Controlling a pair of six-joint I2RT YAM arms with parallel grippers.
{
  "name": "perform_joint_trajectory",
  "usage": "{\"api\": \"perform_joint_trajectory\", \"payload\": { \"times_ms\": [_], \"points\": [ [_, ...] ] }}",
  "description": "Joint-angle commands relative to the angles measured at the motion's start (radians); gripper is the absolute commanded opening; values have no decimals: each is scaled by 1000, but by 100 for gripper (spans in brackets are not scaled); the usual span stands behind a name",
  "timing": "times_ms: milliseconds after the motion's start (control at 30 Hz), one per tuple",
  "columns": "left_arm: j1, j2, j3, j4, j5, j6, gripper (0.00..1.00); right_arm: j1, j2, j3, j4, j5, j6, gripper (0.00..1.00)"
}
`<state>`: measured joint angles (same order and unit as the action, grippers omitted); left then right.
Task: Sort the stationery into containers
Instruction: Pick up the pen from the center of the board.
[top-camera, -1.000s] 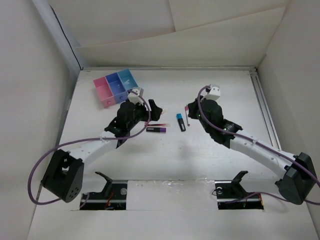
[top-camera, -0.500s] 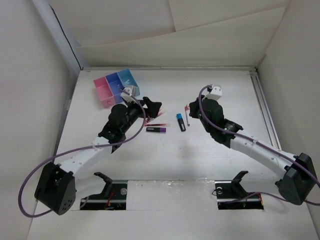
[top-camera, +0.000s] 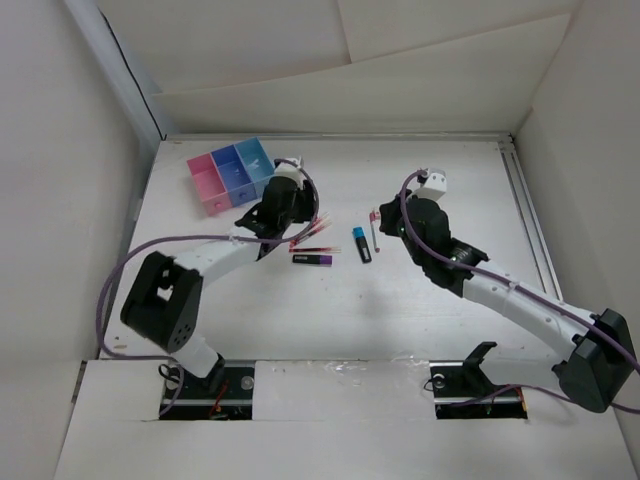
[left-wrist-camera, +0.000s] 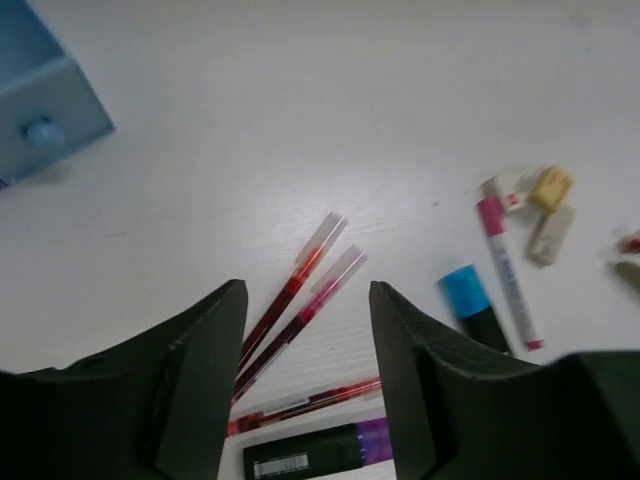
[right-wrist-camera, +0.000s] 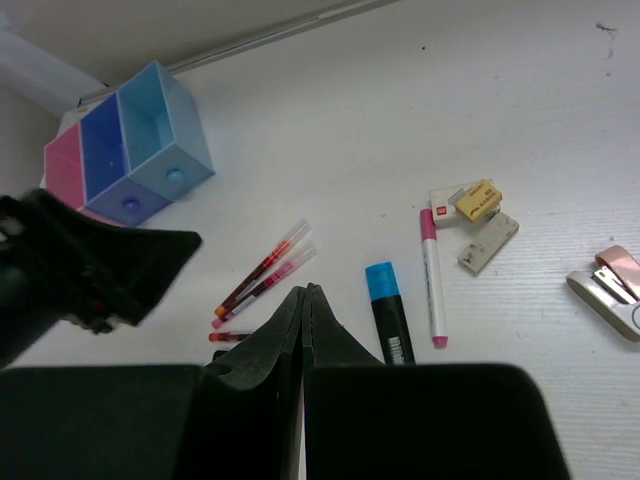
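Matte white tabletop (top-camera: 330, 310), slim translucent red pens (left-wrist-camera: 300, 290), boxy plastic bins (top-camera: 232, 175)

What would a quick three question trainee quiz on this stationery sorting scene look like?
1. True or false: the right gripper has its jaws shut with nothing between them.
2. In the left wrist view, what lies between the jaws of the left gripper? A) two red pens B) a blue-capped marker C) an eraser
3. Fill in: of the containers, the ___ compartment sits nearest the left gripper.
Key: 1 true; 2 A; 3 light blue.
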<state>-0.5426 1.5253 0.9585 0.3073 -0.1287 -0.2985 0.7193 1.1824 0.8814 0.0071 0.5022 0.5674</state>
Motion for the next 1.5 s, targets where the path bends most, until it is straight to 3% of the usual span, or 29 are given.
{"api": "perform_joint_trajectory", "payload": {
  "times_ms": [0, 133, 267, 567, 1367, 1467],
  "points": [
    [-5, 73, 74, -119, -61, 48, 50, -4, -30, -2, 19, 19, 11, 3],
    [-16, 160, 152, -138, -25, 85, 57, -4, -30, -12, 19, 19, 11, 3],
    [-36, 237, 195, -151, -25, 122, 57, -4, -30, -12, 19, 10, 11, 4],
    [-60, 338, 264, -186, -104, 162, 50, -4, -30, -12, 19, 1, 11, 4],
    [-60, 516, 402, -229, -104, 237, 38, -4, -12, -2, 19, -17, 11, 5],
    [-60, 526, 402, -229, -115, 246, 33, -4, -12, -2, 19, -17, 11, 5]
  ]
}}
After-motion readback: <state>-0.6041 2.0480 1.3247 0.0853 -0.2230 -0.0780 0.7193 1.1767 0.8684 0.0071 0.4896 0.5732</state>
